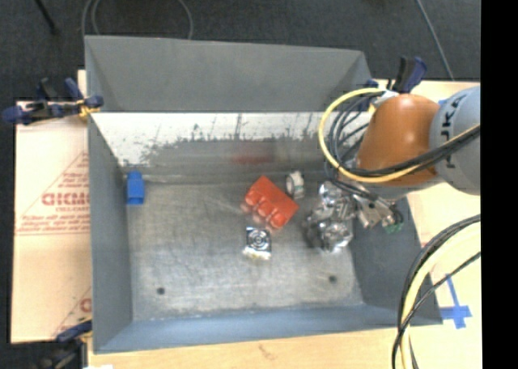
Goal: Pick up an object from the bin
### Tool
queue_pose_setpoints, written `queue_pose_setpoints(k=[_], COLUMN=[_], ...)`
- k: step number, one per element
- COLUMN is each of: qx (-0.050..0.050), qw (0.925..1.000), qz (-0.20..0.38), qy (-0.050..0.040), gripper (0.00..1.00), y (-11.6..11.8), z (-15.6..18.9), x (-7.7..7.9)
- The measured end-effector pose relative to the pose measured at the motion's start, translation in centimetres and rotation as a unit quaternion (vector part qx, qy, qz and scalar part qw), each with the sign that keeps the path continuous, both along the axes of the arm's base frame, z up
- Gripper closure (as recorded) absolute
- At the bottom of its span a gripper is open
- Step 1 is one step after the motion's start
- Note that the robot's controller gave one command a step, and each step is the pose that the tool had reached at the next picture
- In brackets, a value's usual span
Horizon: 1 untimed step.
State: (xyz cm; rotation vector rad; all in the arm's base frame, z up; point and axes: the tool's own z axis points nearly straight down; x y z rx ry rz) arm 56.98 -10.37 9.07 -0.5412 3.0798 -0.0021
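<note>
- Grey metal bin (113, 278), seen from above. The gripper (328, 228) sits low over the floor on the bin's right side, beneath the arm's orange cover (396, 133).
- I cannot tell if the gripper is open or closed. Nothing shows in its hold, so the pick seems still to do.
- The red block (269, 201) lies flat just left of the gripper, its long axis running upper left to lower right.
- A small silver piece (295, 184) lies up-left of the gripper, a round silver piece (257, 242) down-left, and a blue block (134, 188) far left.
</note>
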Motion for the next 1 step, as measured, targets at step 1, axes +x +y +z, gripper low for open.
queue_pose_setpoints(k=[1], qx=[-0.003], qw=[0.9923], qz=[0.124], qy=[0.0007], gripper=[1.0], y=[4.02], z=[16.19], x=[2.1])
